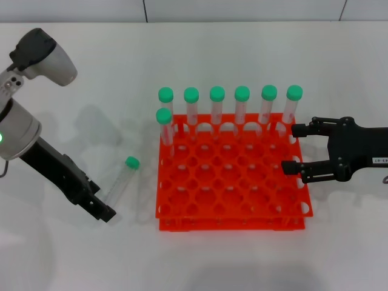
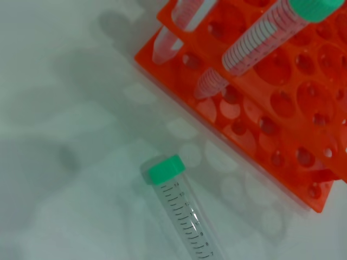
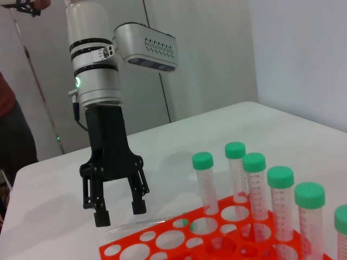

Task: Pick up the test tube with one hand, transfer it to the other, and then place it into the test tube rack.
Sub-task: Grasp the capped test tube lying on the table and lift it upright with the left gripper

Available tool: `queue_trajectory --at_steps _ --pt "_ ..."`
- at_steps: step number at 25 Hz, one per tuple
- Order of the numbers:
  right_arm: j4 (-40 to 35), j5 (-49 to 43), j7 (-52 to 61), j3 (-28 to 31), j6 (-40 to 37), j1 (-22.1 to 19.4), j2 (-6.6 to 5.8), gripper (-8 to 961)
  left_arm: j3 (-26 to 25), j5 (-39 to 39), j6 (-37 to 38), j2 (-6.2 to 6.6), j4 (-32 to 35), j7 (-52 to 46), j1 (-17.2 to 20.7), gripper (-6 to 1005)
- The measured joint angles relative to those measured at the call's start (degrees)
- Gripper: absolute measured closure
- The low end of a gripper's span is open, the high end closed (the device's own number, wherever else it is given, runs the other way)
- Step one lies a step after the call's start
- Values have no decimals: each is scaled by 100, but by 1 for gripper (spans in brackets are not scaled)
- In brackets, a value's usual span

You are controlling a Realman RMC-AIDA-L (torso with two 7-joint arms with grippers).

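Observation:
The test tube (image 1: 121,179) lies flat on the white table, left of the rack, with its green cap (image 1: 132,162) pointing toward the far side. It also shows in the left wrist view (image 2: 183,216). My left gripper (image 1: 100,205), on the arm with the green ring, hangs open just above the tube's bottom end; the right wrist view shows it (image 3: 119,212) open, with the tube (image 3: 142,223) lying below its fingertips. The orange rack (image 1: 230,200) holds several green-capped tubes (image 1: 217,103) along its far rows. My right gripper (image 1: 294,148), with a white label, is open and empty over the rack's right edge.
One standing tube (image 1: 163,124) is at the rack's left side, one row nearer than the others, close to the lying tube. The rack's corner (image 2: 320,200) is near the tube in the left wrist view. A person (image 3: 13,135) stands beyond the table's left edge.

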Motion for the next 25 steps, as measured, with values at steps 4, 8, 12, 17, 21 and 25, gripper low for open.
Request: queue_trajectory --at_steps 4,8,12,17,21,25 --pt "-2 22 -31 0 0 0 0 95 -2 0 -36 -4 -20 -2 21 190" --pt "9 54 -42 0 0 -3 -6 96 0 11 -106 -4 -87 -50 22 206" --pt "17 57 -43 0 0 -11 -8 96 4 53 -187 -4 -156 -57 1 341" --pt "21 60 -56 0 9 -29 -9 96 7 64 -208 -8 -160 -59 -19 411" --pt "23 65 -87 0 13 -49 -6 96 11 71 -221 -19 -197 -67 -29 415" --pt "23 71 -117 0 11 -52 -2 96 52 103 -231 -53 -211 -69 -39 418"
